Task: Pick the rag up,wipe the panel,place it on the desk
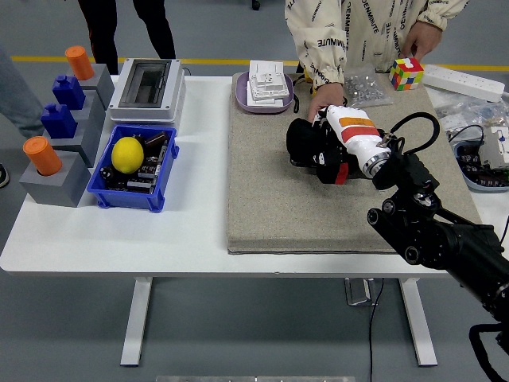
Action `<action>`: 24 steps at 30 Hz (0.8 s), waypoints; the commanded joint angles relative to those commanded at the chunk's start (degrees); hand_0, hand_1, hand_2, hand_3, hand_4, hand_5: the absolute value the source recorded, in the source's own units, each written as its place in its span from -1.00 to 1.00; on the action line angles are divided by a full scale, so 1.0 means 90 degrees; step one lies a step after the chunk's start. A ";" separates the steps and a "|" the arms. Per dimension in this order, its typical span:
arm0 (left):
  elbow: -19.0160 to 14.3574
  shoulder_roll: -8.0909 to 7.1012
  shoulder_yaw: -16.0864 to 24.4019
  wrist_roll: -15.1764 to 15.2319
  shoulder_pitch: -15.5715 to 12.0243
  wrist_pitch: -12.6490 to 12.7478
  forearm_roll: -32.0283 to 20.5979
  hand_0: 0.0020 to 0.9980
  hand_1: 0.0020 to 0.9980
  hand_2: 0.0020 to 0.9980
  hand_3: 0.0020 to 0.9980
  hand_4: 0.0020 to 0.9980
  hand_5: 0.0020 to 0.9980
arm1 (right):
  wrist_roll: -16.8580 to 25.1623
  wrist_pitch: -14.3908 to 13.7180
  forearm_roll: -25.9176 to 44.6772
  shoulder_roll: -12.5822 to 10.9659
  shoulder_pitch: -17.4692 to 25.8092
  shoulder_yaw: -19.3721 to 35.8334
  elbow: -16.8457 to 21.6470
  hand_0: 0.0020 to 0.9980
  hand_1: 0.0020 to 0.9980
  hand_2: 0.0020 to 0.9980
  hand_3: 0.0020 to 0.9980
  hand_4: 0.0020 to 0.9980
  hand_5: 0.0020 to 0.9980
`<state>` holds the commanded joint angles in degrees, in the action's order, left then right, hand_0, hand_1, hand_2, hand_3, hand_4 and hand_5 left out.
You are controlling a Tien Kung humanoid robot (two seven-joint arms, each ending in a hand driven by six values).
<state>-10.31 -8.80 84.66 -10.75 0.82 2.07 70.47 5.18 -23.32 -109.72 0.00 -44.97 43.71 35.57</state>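
— Reaching in from the lower right, what is the arm doing?
— The black right arm (445,235) crosses the near edge of the tabletop (119,239) and the grey felt mat (278,191). Its right hand (318,147) is black-gloved, with a white and orange wrist housing just behind it, and lies on top of the panel (298,155).

— Is the hand gripping anything?
— Its fingers are curled down around a dark bunched rag (301,137), pressing it against the panel's left part. Rag and glove are both black, so the exact edge between them is hard to tell.

— And the panel?
— Dark, flat on the mat, mostly hidden under the hand.

— Anything just beyond the hand?
— A person's hand (324,102), in a cream printed sleeve, rests at the panel's far edge, touching it. Left of that hand sits a purple tray (241,95) stacked with white switch plates (266,79).

— Farther out?
— Beyond and to the right of the hand, a Rubik's cube (406,72) stands under the person's other hand, beside a white power strip (465,81). Well to the left of the hand are a blue bin (111,195) holding a lemon (127,154), and a grey enclosure box (147,86) behind it.
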 joint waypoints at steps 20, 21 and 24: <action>0.0000 0.0025 0.0040 0.0009 0.0004 0.0001 0.0003 0.29 0.39 0.47 0.13 0.20 -0.05 | 0.0001 0.0009 -0.0035 -0.0323 0.0106 0.0273 -0.0241 -0.60 -0.36 -0.22 -0.21 0.95 -0.98; 0.0000 0.0026 0.0042 0.0010 0.0004 0.0000 0.0003 0.29 0.39 0.47 0.13 0.20 -0.05 | 0.0002 0.0011 -0.0033 -0.0339 0.0109 0.0290 -0.0247 -0.60 -0.36 -0.22 -0.21 0.95 -0.98; 0.0000 0.0029 0.0029 0.0022 0.0006 -0.0004 -0.0014 0.29 0.39 0.47 0.13 0.20 -0.05 | 0.0001 0.0013 -0.0040 -0.0405 0.0134 0.0339 -0.0257 -0.60 -0.36 -0.22 -0.21 0.95 -0.98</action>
<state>-10.31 -8.53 84.92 -10.55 0.87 2.03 70.34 5.19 -23.20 -110.07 -3.65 -43.77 46.76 33.25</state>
